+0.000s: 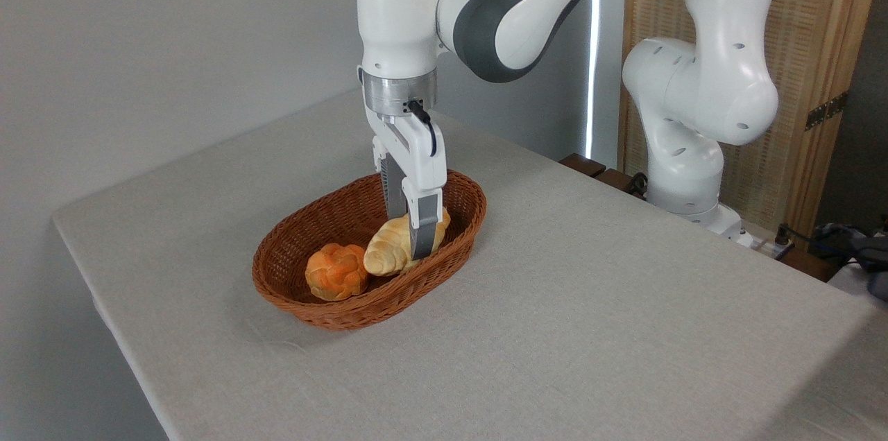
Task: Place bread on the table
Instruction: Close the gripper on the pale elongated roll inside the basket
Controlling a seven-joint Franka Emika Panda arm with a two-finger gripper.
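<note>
Grey table (590, 330): basket (291, 295) rim, bun (336, 272) crowd bread (388, 250).

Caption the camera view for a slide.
Panda gripper straddles the braided bread in the wicker basket, beside an orange bun, on the grey table.

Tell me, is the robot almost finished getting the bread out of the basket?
Not yet. The gripper is down in the basket with a finger on each side of the bread; whether it is squeezing yet I cannot tell. The bread is still inside, beside the orange bun. Lifting it and setting it on the table remain.
</note>
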